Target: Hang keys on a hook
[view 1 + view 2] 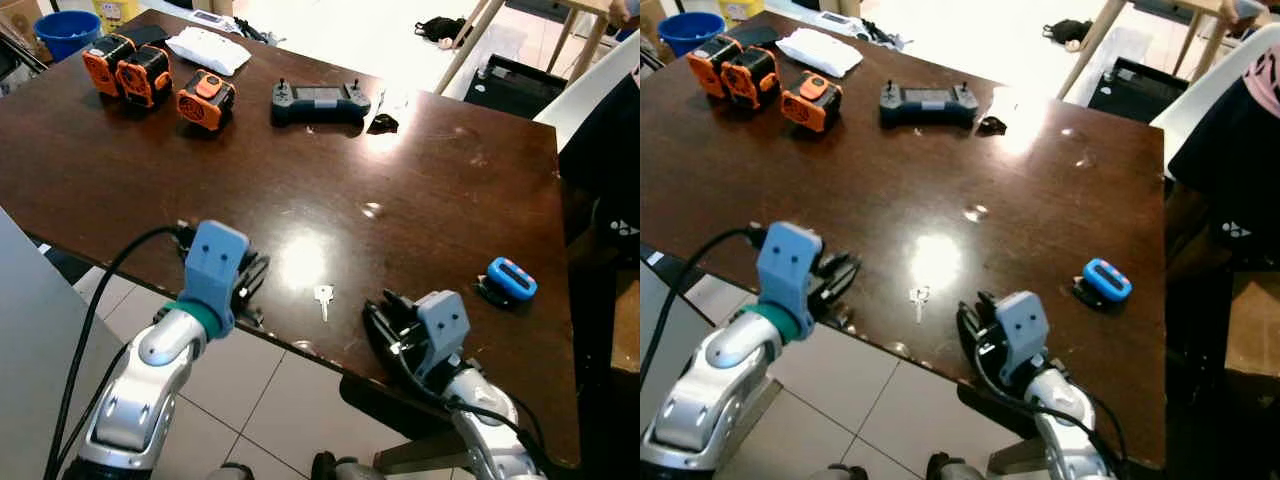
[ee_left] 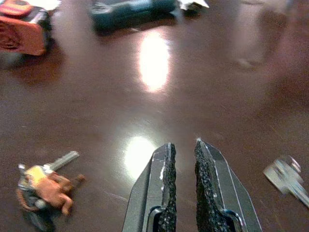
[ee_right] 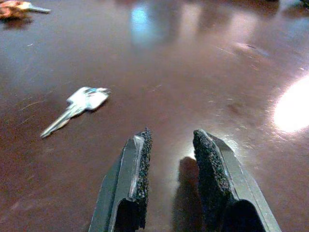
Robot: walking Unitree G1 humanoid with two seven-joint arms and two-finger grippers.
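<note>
I am looking down on a dark brown surface [image 1: 300,170] and counting what is lying on it: one silver key [image 1: 323,298] near the front edge, one second key with an orange tag [image 2: 42,186] showing through my left wrist camera, three orange and black blocks [image 1: 145,75] grouped at the far left, one dark handheld controller [image 1: 320,102] at the far middle, one small black item [image 1: 383,124] just beside that controller, one white cloth-like bundle [image 1: 208,50] behind the blocks, and one blue and black device [image 1: 508,281] near the right side. One blue bucket [image 1: 66,33] is standing beyond the far left corner. I am holding my left gripper [image 2: 183,174] low over the front edge, with its two fingers [image 2: 164,183] parted only by a narrow gap and gripping nothing; the tagged key is lying to one side of them and the silver key to the other. My right gripper [image 3: 171,166] is hovering just above the surface at the front, its two fingers [image 3: 137,179] standing a little wider apart than the left pair, also empty. The silver key is lying flat between my two grippers, apart from both, with its blade pointing toward the front edge.
</note>
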